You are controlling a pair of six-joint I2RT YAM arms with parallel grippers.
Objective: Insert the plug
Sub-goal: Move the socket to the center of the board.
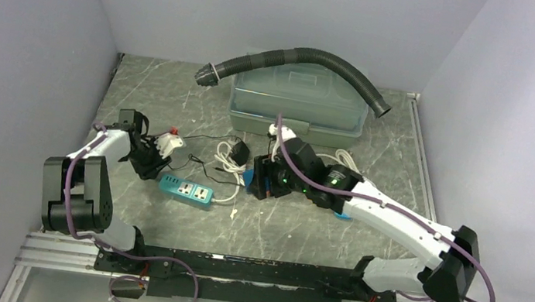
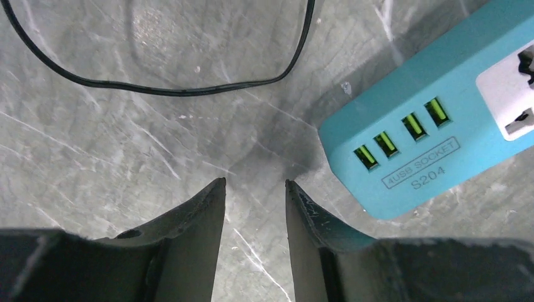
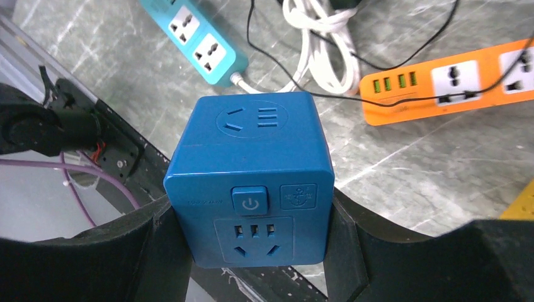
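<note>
Hovering low over the grey table [image 2: 94,157], the left gripper [image 2: 252,189] has its jaws apart with nothing between them, just beside the USB end of the teal power strip [image 2: 434,119]. A thin black wire [image 2: 189,91] loops across the surface ahead of it. The thing to insert is, I judge, the blue cube socket. It is held clear of the table, and it is not yet in any socket. Further right, the right gripper [image 3: 252,239] is clamped on this cube, one socket face turned towards its camera. To do this step well, the right arm should keep hold of the cube by its body, leave the prongs exposed, and line them squarely with a socket face before pushing, while the free left arm holds the socket strip steady. I cannot tell whether the small white piece [image 1: 170,140] beside the left gripper is another plug, nor which socket is meant. An orange power strip [image 3: 453,82] shows only in the right wrist view; it cannot be found in the overhead view
</note>
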